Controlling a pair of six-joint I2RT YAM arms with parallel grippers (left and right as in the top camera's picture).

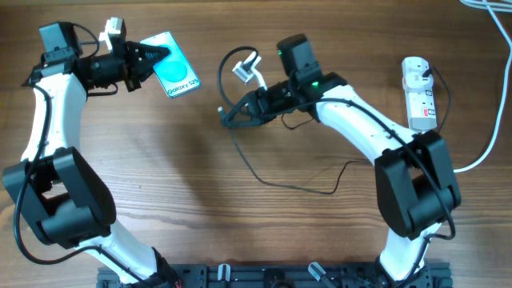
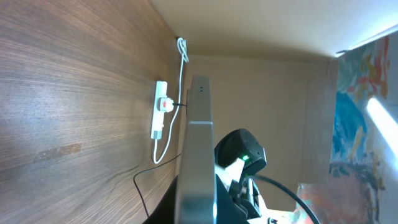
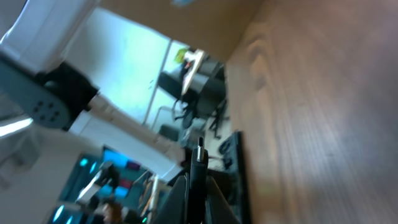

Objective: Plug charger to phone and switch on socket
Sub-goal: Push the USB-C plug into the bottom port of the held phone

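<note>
The phone (image 1: 175, 70) with its cyan screen is at the far left, held at one end by my left gripper (image 1: 152, 58), which is shut on it. In the left wrist view the phone (image 2: 198, 143) shows edge-on, lifted off the table. My right gripper (image 1: 228, 117) is shut on the charger plug (image 3: 199, 162), its metallic tip pointing out past the fingers. The black charger cable (image 1: 280, 181) trails across the table toward the socket. The white socket (image 1: 420, 94) lies at the far right, and also shows in the left wrist view (image 2: 160, 110).
A thick white cable (image 1: 496, 120) curves along the right edge from the socket. The brown wooden table (image 1: 184, 184) spreads between the arms. A black rail (image 1: 264, 276) runs along the front edge.
</note>
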